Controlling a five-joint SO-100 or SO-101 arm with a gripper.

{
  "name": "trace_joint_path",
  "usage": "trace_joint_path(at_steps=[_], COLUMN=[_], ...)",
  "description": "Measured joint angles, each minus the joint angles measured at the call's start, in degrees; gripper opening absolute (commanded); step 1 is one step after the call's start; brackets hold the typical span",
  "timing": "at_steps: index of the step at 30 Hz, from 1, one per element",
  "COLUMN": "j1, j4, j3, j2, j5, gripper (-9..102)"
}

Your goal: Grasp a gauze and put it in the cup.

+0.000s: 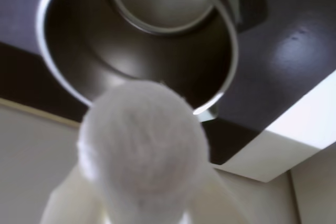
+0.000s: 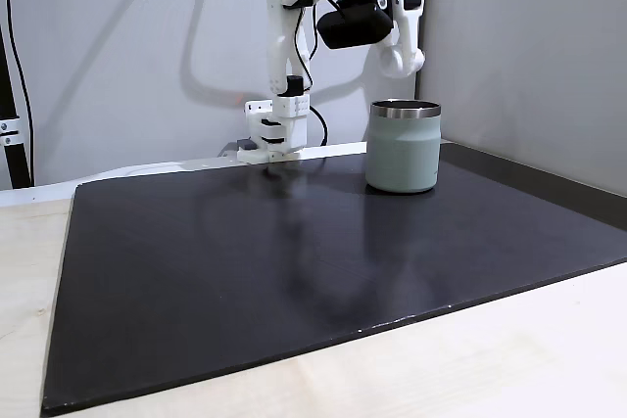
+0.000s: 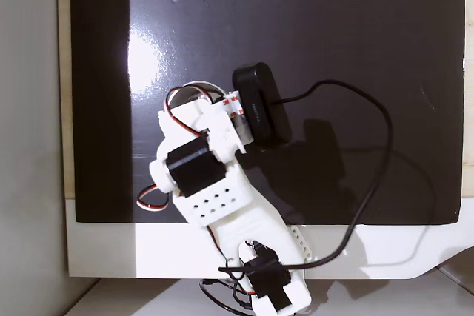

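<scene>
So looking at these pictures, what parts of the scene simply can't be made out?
- The cup in the top-down fixed view: hidden under the arm, just a sliver of rim shows.
- The end effector in the wrist view: its tips are covered by the blurred gauze.
- The cup's bottom in the wrist view: glare and blur hide what lies inside.
- The gauze in the side fixed view: too small to tell from the white fingers.

In the wrist view the blurred gauze hides the cup rim's near arc.

Our arm, raised and bent forward

At the fixed view's top centre, our gripper points down, fingers clamped on the gauze.
</scene>
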Motion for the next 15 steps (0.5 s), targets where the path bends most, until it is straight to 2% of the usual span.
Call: trace_joint_path(at_steps=[15], j1=[0.0], j4=[-0.09], j3=[1.05], j2=[-4.31], j5=[1.23], gripper=[2])
